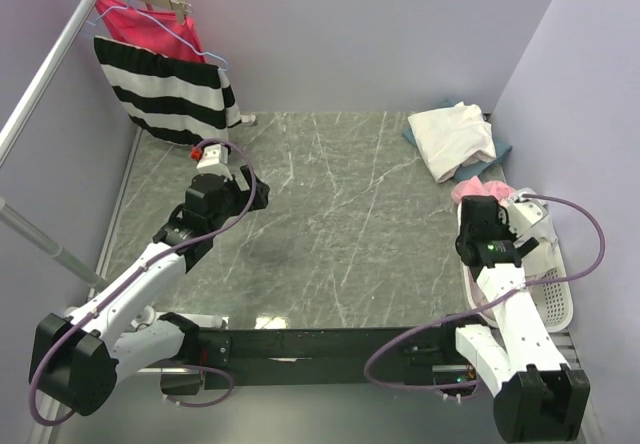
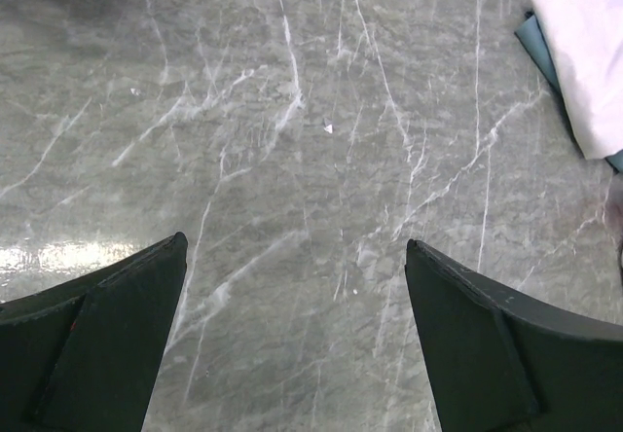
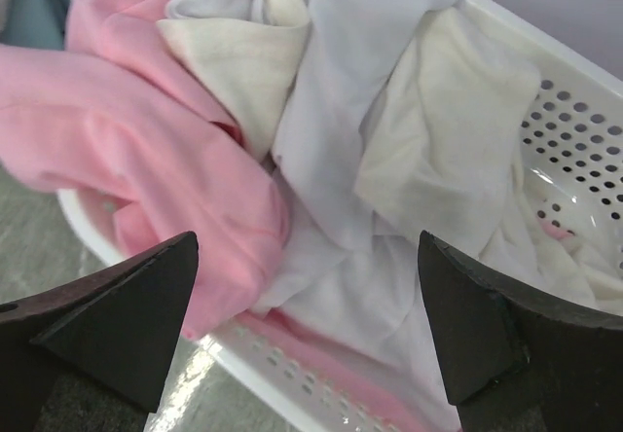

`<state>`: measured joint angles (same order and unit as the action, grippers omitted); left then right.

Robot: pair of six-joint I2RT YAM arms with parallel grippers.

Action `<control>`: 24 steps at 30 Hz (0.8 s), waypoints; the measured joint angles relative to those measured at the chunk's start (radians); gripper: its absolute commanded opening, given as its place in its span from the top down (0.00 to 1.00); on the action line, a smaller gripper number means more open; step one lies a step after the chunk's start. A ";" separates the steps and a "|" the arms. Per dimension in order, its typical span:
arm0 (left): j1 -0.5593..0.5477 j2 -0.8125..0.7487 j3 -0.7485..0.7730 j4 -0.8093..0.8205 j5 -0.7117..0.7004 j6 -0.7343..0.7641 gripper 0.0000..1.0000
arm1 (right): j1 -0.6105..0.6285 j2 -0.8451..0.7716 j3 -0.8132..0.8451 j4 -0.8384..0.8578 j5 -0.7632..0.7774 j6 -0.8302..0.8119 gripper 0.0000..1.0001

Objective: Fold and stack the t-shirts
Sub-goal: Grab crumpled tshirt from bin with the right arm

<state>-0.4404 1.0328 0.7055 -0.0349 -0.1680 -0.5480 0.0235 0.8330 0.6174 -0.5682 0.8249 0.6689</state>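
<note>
Pink tee [image 3: 146, 169], cream tees [image 3: 438, 130] in basket [image 3: 574, 140], white tee [image 1: 452, 139] atop blue tee [image 1: 503, 147]

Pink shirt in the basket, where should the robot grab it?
Probably the pink shirt's thick fold draped over the basket rim, from above. It lies on top there, beside the white shirts, so the right gripper's open jaws could pinch it alone.

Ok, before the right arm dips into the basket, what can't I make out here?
1. Shirt count in the basket: the right wrist view shows the pink t-shirt and cream-white t-shirts tangled and cut off by the edges.
2. Basket in the top view: the right arm covers much of it.
3. The blue t-shirt, top view: the folded white t-shirt hides nearly all.
</note>
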 measured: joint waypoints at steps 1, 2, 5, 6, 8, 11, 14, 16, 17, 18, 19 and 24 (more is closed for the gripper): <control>0.000 0.006 0.001 0.000 0.005 0.000 0.01 | -0.019 0.013 0.000 0.005 -0.006 -0.005 0.00; 0.000 0.013 0.002 0.000 0.006 0.000 0.01 | -0.031 0.025 0.000 0.013 -0.012 -0.009 0.00; 0.000 0.037 0.003 -0.001 0.013 0.000 0.01 | -0.058 0.079 0.000 0.058 -0.060 -0.029 0.00; 0.000 0.043 0.003 -0.001 0.014 0.000 0.01 | -0.061 0.100 0.000 0.076 -0.079 -0.035 0.00; 0.000 0.053 0.003 -0.006 0.013 0.000 0.01 | -0.066 0.145 0.000 0.115 -0.120 -0.047 0.01; 0.000 0.061 0.003 -0.016 0.012 0.000 0.01 | -0.068 0.214 0.000 0.181 -0.182 -0.065 0.07; 0.000 0.063 0.003 -0.021 0.007 0.000 0.00 | -0.069 0.294 0.005 0.242 -0.217 -0.078 0.30; 0.000 0.064 0.003 -0.025 0.002 0.000 0.00 | -0.074 0.335 0.018 0.268 -0.233 -0.085 0.51; 0.000 0.066 0.003 -0.027 -0.002 0.000 0.01 | -0.074 0.353 0.020 0.280 -0.239 -0.086 0.59; 0.000 0.069 0.003 -0.030 -0.006 0.000 0.01 | -0.074 0.365 0.021 0.293 -0.243 -0.090 0.68; 0.000 0.072 0.004 -0.032 -0.010 0.000 0.01 | -0.074 0.369 0.021 0.296 -0.249 -0.095 0.88; 0.000 0.085 0.004 -0.039 -0.016 0.001 0.01 | -0.074 0.293 0.018 0.311 -0.270 -0.118 1.00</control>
<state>-0.4404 1.1175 0.7094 -0.0734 -0.1837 -0.5472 -0.0505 1.1255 0.6357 -0.2577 0.5552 0.5507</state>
